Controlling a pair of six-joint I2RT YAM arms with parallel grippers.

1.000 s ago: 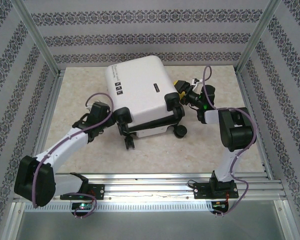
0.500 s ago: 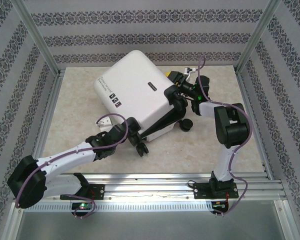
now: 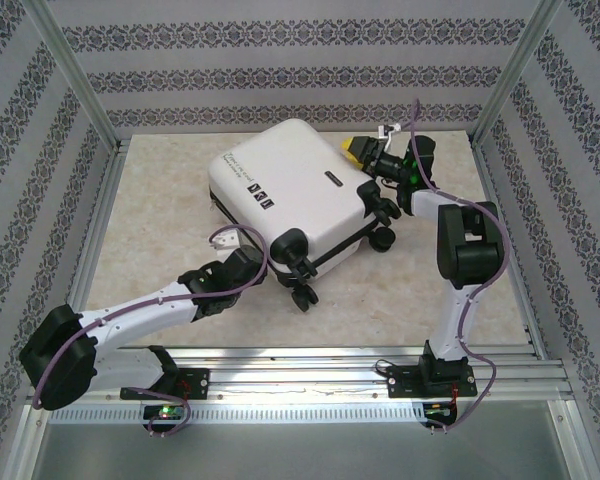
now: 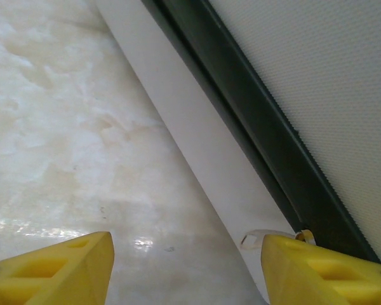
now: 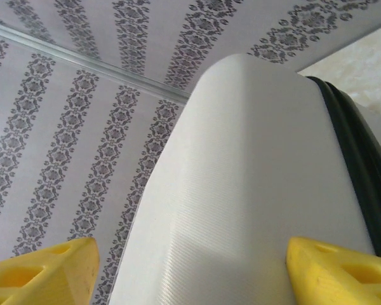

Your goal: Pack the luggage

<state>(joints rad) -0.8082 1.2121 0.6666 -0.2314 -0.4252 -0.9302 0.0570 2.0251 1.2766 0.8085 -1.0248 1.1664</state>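
Note:
The luggage (image 3: 290, 190) is a white hard-shell suitcase lying closed and turned at an angle in the middle of the table, with its black caster wheels (image 3: 305, 295) toward me. My left gripper (image 3: 248, 262) is low at its near left edge and open. In the left wrist view its fingers (image 4: 51, 270) straddle bare table, and the right one sits beside the white shell edge (image 4: 197, 146) and its black seam. My right gripper (image 3: 360, 152) is at the suitcase's far right corner and open, with the rounded shell (image 5: 241, 190) between its wide yellow fingertips (image 5: 340, 273).
The marble-look table (image 3: 150, 200) has bare room left of the suitcase and at the front right. Aluminium frame posts (image 3: 80, 90) and patterned walls (image 3: 300, 70) close in the back and sides. A metal rail (image 3: 300, 360) runs along the near edge.
The suitcase has swung round and settled flatter on the table. My left gripper moved right along its near edge. My right gripper moved back toward the far right corner.

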